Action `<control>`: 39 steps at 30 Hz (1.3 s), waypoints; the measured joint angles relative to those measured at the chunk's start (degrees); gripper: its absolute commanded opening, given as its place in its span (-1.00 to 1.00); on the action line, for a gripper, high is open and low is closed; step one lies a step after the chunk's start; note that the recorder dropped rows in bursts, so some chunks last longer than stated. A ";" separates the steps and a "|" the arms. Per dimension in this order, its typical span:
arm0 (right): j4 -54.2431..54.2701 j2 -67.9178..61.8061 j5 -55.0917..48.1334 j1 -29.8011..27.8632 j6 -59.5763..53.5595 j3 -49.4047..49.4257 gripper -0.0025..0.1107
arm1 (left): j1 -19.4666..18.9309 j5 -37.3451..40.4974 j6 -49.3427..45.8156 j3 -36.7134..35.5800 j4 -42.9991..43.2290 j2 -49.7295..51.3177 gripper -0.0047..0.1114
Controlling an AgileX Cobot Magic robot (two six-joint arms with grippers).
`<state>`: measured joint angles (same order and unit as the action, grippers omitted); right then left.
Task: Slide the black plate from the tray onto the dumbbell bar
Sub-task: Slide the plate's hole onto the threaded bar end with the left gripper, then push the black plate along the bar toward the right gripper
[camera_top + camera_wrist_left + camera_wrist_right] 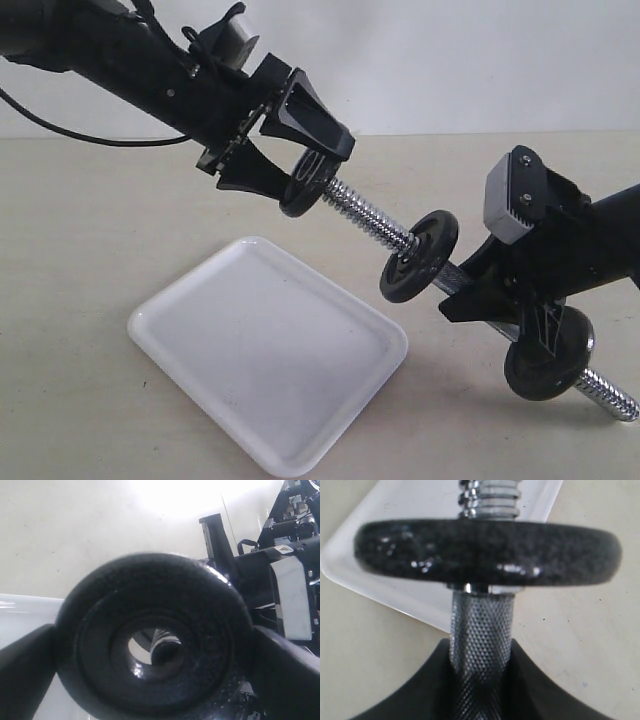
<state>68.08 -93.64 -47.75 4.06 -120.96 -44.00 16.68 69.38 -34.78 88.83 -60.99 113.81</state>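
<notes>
The white tray (268,365) lies nearest, with nothing on it. Above its far corner the left gripper (315,172) pinches the black plate (308,182) across its rim, jaws spread wide. The plate's hole sits at the threaded tip of the bar (372,222) (the tip shows through the hole in the left wrist view). The right gripper (505,305) is clamped on the bar's knurled middle.

The plate looks stiff and heavy for its size, and its grainy rim should give good purchase. Holding it by the edge keeps the hole free, though the coarse threads may snag.

Count: one tray, one bar and three plates, with a second disc (420,256) and a third disc (548,355) already on the bar.
</notes>
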 measured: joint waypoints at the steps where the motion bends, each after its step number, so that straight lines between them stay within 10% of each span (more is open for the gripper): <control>1: 0.15 0.00 0.11 0.00 0.00 0.00 -0.96 | 0.29 0.00 0.04 0.00 0.00 -0.10 -0.84; 39: 0.82 0.00 0.67 0.00 0.00 0.00 -0.96 | 2.38 -0.23 0.63 -0.34 1.00 -0.72 -0.84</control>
<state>68.91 -93.64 -47.08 4.06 -120.96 -44.00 19.06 69.15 -34.16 88.50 -59.99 113.09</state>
